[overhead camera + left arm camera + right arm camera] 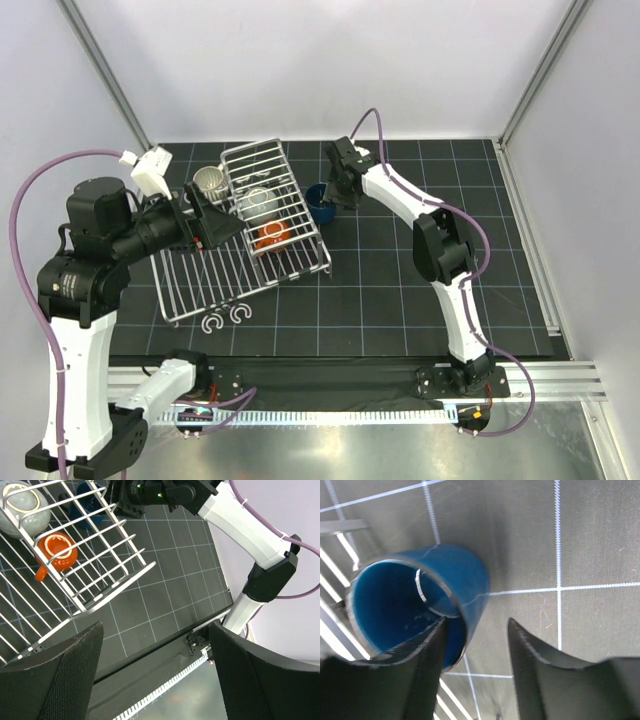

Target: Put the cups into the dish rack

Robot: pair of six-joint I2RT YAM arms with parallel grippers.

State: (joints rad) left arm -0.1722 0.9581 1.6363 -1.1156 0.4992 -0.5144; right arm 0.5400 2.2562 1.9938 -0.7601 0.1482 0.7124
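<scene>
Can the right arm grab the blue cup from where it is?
Probably yes. The right pincer straddles the wall of the blue cup, one finger inside and one outside, with nothing else between them.

- Top external: high and behind, looking down on the whole table (400, 300).
- Left wrist: looks beyond the left claw (156, 630) onto the dish rack (115, 587).
- Right wrist: tight on the blue cup (465, 575) at the right claw (476, 630); every view shares it.
</scene>
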